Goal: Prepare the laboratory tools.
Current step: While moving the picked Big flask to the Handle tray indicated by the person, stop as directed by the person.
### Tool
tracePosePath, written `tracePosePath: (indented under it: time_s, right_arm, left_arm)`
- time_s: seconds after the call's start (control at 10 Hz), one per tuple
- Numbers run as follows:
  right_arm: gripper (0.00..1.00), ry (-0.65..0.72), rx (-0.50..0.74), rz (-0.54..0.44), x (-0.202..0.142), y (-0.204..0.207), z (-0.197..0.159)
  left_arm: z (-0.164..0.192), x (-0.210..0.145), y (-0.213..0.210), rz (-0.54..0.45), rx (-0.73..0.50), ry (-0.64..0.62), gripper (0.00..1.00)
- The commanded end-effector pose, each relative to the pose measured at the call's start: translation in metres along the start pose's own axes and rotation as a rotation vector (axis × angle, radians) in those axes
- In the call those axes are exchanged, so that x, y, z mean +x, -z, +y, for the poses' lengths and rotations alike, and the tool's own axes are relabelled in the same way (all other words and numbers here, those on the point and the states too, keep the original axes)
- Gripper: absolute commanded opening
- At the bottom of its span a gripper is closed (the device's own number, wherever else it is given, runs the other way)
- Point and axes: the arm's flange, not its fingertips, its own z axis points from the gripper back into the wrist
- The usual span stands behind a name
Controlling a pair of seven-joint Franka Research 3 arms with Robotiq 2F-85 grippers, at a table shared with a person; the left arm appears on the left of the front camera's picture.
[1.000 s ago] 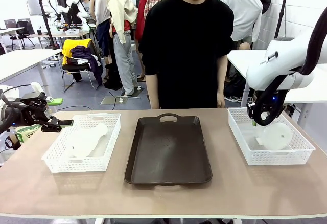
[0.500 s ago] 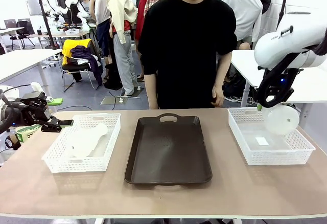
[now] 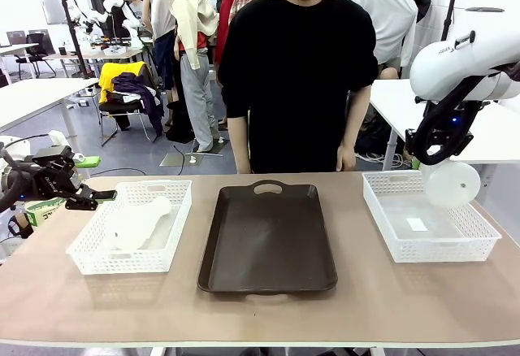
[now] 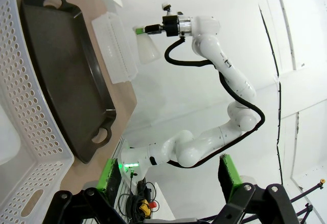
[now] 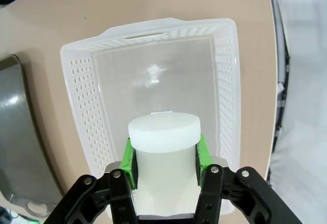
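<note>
Right gripper (image 3: 427, 162) is up off the table (image 3: 366, 299), pads (image 5: 129, 162) clamped on the narrow part of one flask (image 3: 451, 184). The flask hangs in the air above the right basket (image 3: 431, 250), clear of its mesh, round base turned out toward the front camera; from the wrist it sits squarely between the green pads with the basket's bare floor below. That basket stands by the table's right edge; the dark tray (image 3: 268, 242) lies in the middle, handle toward the person at the far edge. Over at the left edge, the left gripper (image 3: 96, 198) hovers just beside the left basket (image 3: 122, 268), fingers wide apart, nothing between them; the second flask (image 3: 138, 222) lies on its side inside that basket.
</note>
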Motion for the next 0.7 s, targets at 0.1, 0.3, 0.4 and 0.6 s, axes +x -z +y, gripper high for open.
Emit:
tracePosePath:
  time_s: [0.1, 0.3, 0.4, 0.6]
  right_arm:
    - [0.00, -0.004, -0.002, 0.003, 0.0008, 0.0024, 0.0013]
    - [0.00, -0.004, -0.002, 0.003, 0.0008, 0.0024, 0.0013]
    - [0.00, -0.004, -0.002, 0.003, 0.0008, 0.0024, 0.0013]
    - [0.00, -0.004, -0.002, 0.003, 0.0008, 0.0024, 0.0013]
  left_arm:
    - [-0.0028, 0.0010, -0.0003, -0.012, -0.016, 0.012, 1.00]
    - [-0.0028, 0.0010, -0.0003, -0.012, -0.016, 0.012, 1.00]
    - [-0.0028, 0.0010, -0.0003, -0.012, -0.016, 0.012, 1.00]
    - [-0.0028, 0.0010, -0.0003, -0.012, -0.016, 0.012, 1.00]
